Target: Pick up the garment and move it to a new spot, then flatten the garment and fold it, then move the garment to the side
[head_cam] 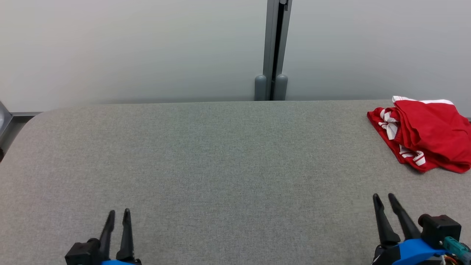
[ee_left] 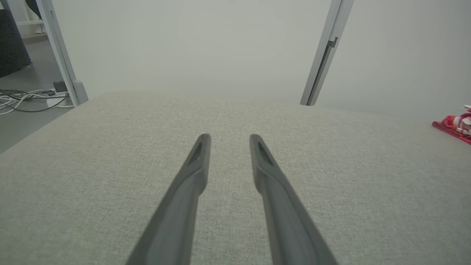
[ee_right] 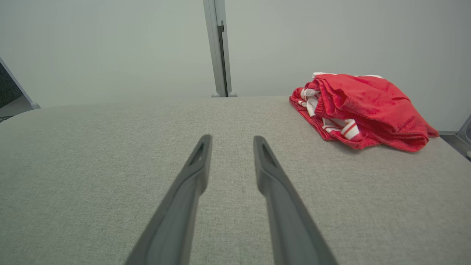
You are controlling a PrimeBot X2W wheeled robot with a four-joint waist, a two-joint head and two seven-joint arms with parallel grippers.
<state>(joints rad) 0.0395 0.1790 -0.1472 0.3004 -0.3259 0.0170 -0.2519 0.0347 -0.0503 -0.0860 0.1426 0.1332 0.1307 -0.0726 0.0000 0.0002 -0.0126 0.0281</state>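
Right now both grippers hover empty with fingers parted over the grey table (head_cam: 220, 165): the left gripper (head_cam: 119, 211) at lower left, the right gripper (head_cam: 383, 195) at lower right. The red garment (head_cam: 427, 136) lies folded in layers at upper right, cut by the frame edge. Its long axis seems to run upper left to lower right, white-striped edges facing left. A shallow pinch would likely catch one layer, letting the stack trail or slide off the table's right side.
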